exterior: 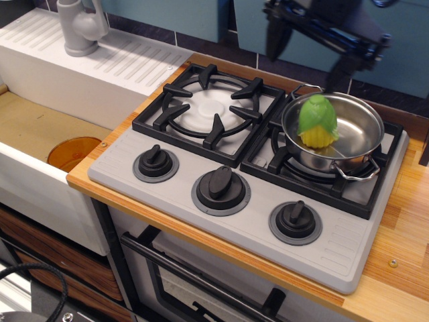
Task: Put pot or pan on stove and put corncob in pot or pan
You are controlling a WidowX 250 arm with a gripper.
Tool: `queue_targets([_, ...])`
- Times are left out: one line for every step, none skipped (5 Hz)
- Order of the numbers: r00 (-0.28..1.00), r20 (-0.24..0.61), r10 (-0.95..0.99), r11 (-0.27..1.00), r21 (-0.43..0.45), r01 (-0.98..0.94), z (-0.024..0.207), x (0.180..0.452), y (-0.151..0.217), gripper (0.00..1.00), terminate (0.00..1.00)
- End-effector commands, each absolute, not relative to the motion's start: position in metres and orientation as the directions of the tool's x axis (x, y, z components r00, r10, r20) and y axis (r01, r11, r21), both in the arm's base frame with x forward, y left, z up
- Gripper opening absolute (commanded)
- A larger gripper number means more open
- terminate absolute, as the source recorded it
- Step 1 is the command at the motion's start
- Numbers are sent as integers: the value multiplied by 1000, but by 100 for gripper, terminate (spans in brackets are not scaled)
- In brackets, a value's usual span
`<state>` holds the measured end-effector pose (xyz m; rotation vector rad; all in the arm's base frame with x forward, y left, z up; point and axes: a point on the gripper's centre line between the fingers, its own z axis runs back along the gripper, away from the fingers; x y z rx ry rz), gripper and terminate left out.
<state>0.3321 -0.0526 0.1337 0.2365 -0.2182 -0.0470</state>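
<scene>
The shiny steel pot (348,137) with wire loop handles stands on the right burner of the grey stove (201,221). The corncob (317,120), yellow kernels under green husk, lies inside the pot against its left wall. My gripper (307,48) is open and empty, raised well above the pot near the top edge of the view, with its black fingers (274,41) spread apart and motion-blurred.
The left burner grate (209,111) is bare. Three black knobs (220,186) line the stove front. A white ribbed sink unit (94,64) with a grey faucet (79,25) stands at the left, above a basin holding an orange disc (72,153). Wooden counter (405,228) runs along the right.
</scene>
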Motion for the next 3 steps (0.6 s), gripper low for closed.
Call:
queue_targets([951,285,-121,976,210,61,142,355,-21,100,0])
queue_targets([952,284,-113,980,187,61,142,356,-17,100,0])
queue_targets([951,289,-112,980,191,57,140,358,-20,100,100])
